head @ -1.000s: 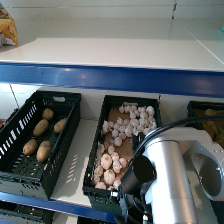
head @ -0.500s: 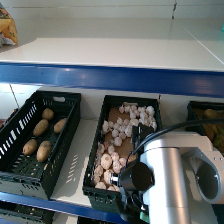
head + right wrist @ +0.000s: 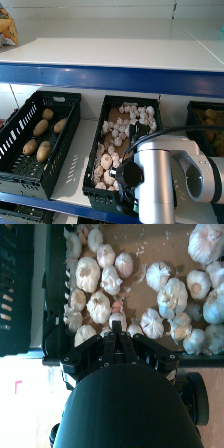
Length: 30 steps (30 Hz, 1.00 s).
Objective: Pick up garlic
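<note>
Right hand (image 3: pixel 116 326), fingers pinched together, tip above garlic (image 3: pixel 118 318) in crate (image 3: pixel 102 192)

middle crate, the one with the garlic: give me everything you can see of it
The middle crate is a black plastic bin, long and rectangular, with slotted walls. It sits level on the white lower shelf, beside the potato crate on the robot's left, under a blue-edged upper shelf. Its floor looks lined with brown cardboard, bare in patches. Many garlic bulbs lie loose inside, with bits of papery skin. The right arm covers its near right corner; the wrist view shows the right gripper over the near-end bulbs.
</note>
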Each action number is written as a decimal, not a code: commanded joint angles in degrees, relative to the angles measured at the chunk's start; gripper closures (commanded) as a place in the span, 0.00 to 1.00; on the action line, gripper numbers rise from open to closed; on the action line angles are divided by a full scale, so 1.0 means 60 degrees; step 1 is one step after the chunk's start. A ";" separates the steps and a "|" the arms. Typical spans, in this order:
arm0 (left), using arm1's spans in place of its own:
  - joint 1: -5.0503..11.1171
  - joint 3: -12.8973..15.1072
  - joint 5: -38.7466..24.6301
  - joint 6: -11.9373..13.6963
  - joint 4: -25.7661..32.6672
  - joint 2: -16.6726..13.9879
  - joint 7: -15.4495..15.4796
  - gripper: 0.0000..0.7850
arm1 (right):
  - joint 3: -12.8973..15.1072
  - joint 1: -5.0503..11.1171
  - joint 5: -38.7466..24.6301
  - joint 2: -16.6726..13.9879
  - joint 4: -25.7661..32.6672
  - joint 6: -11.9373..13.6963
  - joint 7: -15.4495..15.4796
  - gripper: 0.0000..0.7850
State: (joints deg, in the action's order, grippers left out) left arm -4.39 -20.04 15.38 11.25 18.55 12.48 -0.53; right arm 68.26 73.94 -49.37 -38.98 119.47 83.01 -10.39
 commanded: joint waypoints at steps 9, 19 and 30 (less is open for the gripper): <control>0.0000 0.0000 0.0000 0.0000 0.0000 0.0000 0.0000 1.00 | 0.0232 0.0076 0.0463 0.0673 -0.1420 -0.0067 0.0372 1.00; 0.0000 0.0000 0.0000 0.0000 0.0000 0.0000 0.0000 1.00 | 0.0358 0.0089 0.0591 0.1187 -0.2603 -0.0595 0.0719 0.99; 0.0000 0.0000 0.0000 0.0000 0.0000 0.0000 0.0000 1.00 | 0.0737 0.0202 0.1092 0.1674 -0.3358 -0.0954 0.0986 0.00</control>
State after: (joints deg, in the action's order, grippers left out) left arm -4.40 -20.04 15.38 11.25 18.54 12.48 -0.53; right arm 72.54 75.13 -43.06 -29.88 100.67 77.71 -4.72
